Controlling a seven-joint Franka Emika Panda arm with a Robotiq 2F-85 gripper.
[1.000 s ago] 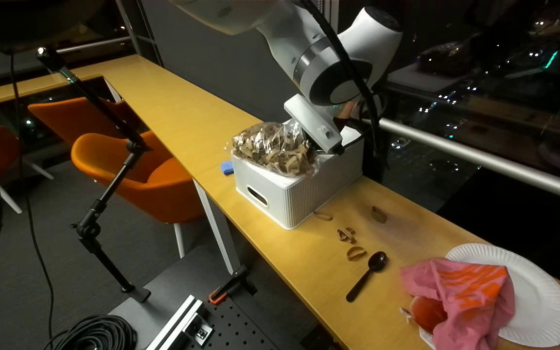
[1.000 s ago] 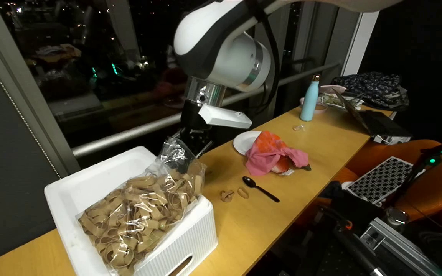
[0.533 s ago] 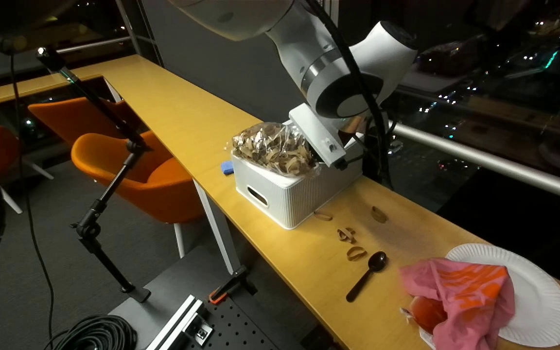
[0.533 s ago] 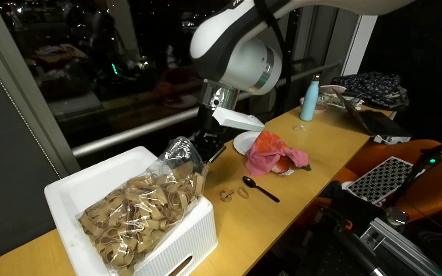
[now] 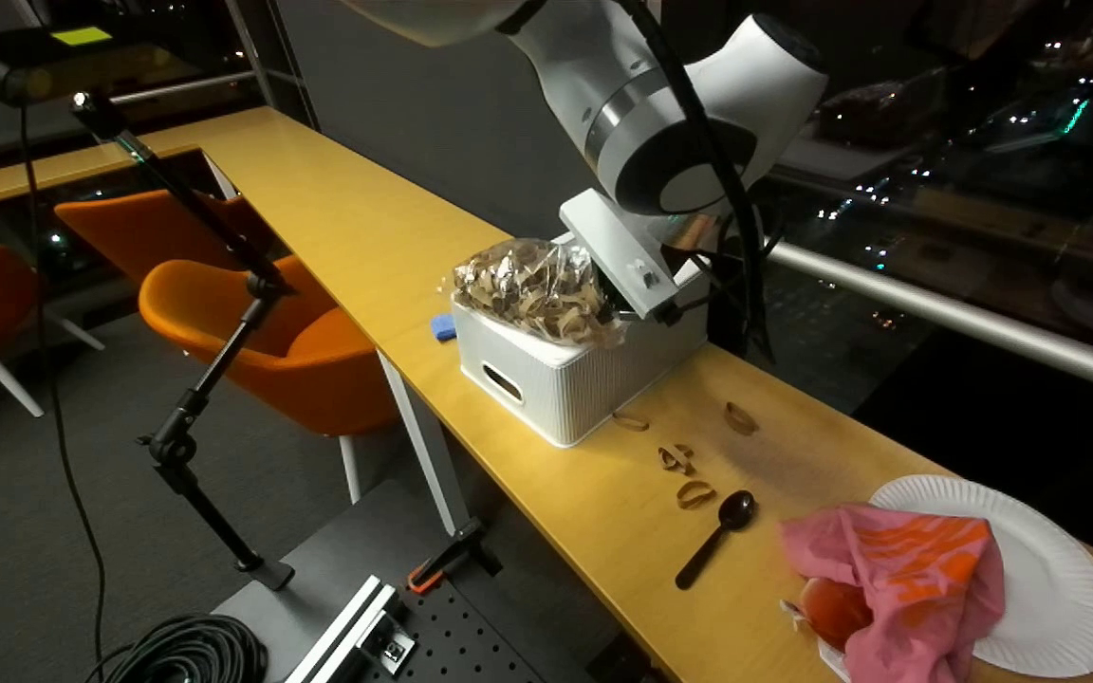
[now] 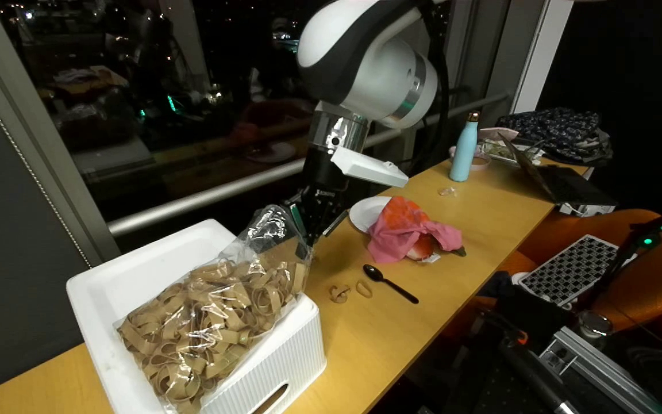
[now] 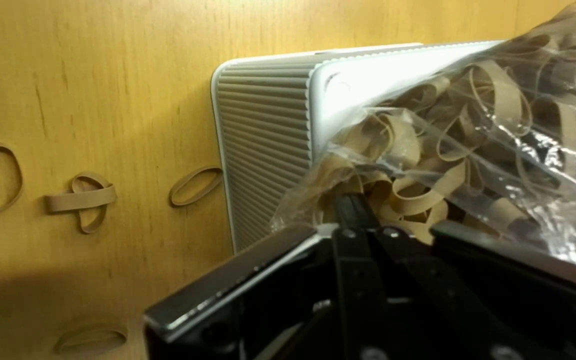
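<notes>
A clear plastic bag of tan rubber bands [image 7: 493, 115] lies across a white ribbed box [image 7: 268, 125]. In both exterior views the bag [image 5: 537, 289] [image 6: 210, 316] rests on the box [image 5: 594, 389] [image 6: 302, 345], its open end toward my gripper. My gripper [image 7: 353, 210] looks shut, its dark fingertips together at the bag's mouth against the bands. Whether a band or the film is pinched between them I cannot tell. In an exterior view the fingertips [image 6: 303, 247] show partly behind the bag's film. Several loose bands [image 7: 80, 200] lie on the table beside the box.
A black spoon [image 5: 719, 541], a pink and orange cloth [image 5: 931, 579] over a round red object [image 5: 834, 612], and a white paper plate [image 5: 1064, 588] lie along the table. A blue bottle [image 6: 464, 150] and laptop [image 6: 572, 184] stand farther off. A metal rail [image 5: 964, 323] runs along the window.
The arm and gripper have shifted toward the plate side, dipping and then rising slightly. The bag's open end has shifted slightly the same way. The box and loose bands have not moved.
</notes>
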